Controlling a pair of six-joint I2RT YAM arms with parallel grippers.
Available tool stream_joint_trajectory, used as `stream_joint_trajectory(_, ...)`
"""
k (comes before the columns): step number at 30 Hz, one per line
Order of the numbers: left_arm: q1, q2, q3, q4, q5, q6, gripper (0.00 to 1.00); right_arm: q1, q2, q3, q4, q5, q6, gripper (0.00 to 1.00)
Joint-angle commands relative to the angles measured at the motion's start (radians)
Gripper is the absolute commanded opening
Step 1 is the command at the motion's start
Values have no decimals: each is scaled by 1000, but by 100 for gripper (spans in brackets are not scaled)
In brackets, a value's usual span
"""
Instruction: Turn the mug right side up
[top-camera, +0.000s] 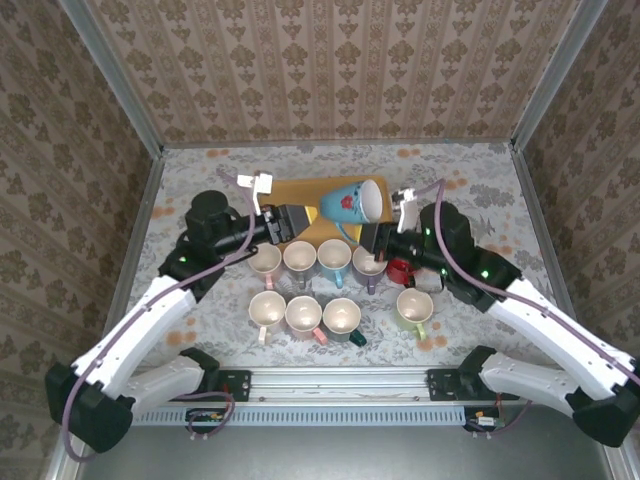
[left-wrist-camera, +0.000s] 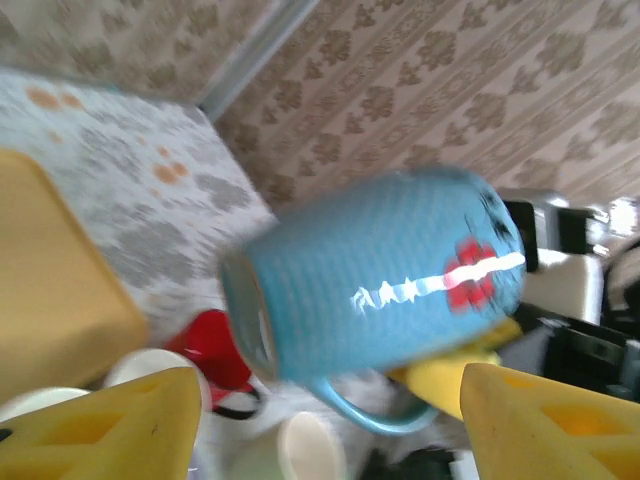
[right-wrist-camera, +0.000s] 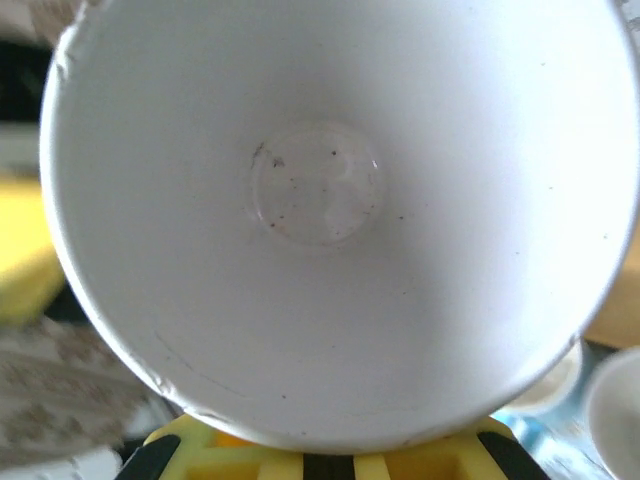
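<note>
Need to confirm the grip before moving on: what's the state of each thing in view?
blue mug: lifted, on its side
left gripper: open, off the mug
right gripper: shut on blue mug's handle
pale mugs on table: upright, mouths up

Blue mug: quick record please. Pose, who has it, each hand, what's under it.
item: blue mug
pose: on its side, off the table, mouth toward the right arm, handle down
held by: right hand, shut on the handle
left hand: open, by the mug's base, not gripping
underneath: board
other mugs: upright, in two rows nearer the arms
task status: not yet right side up
</note>
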Motion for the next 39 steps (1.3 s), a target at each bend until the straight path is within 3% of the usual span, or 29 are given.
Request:
stream_joint_trajectory(1,-14,-29,95,-372,-164,360,70,136,-66,61,-315,280,-168,0)
stream_joint_trajectory(8,-33,-95,31,-386,-317,524,70,428,-90,100,-765,557,35,0)
stream_joint_trajectory(16,-36,-110,-3,-377,-341,555,70,692,31,129,-1006,740,286,0)
stream_joint_trajectory(39,-63,-153,-26,-379,-389,580,70,705,113,-100,-721,608,359,0)
